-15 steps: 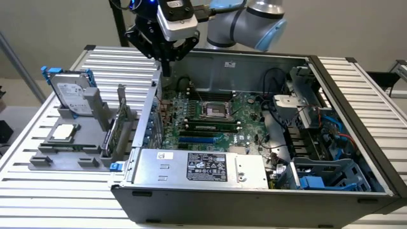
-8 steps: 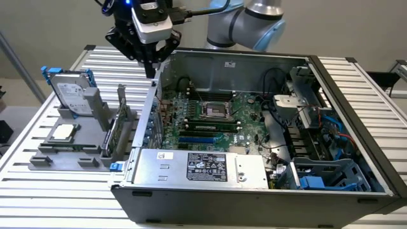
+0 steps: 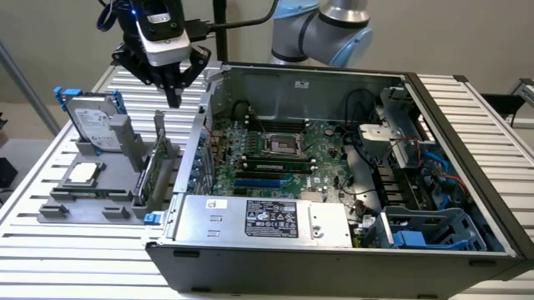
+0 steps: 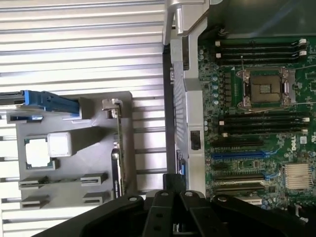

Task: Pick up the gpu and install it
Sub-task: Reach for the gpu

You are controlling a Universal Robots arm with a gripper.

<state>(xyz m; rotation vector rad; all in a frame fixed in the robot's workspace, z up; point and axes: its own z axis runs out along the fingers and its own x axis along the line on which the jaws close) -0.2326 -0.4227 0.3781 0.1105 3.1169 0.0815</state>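
The thin rectangular expansion card [image 3: 157, 170] stands on its long edge in a slot of the grey holder tray [image 3: 84, 209], just beside the open computer case's [image 3: 334, 262] outer wall. The wrist view shows the card [image 4: 119, 148] edge-on, its silver bracket at one end.

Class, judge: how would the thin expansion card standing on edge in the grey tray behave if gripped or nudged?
The thin expansion card looks a flat board, so probably stiff. Standing on its narrow edge, it might tip if nudged sideways.
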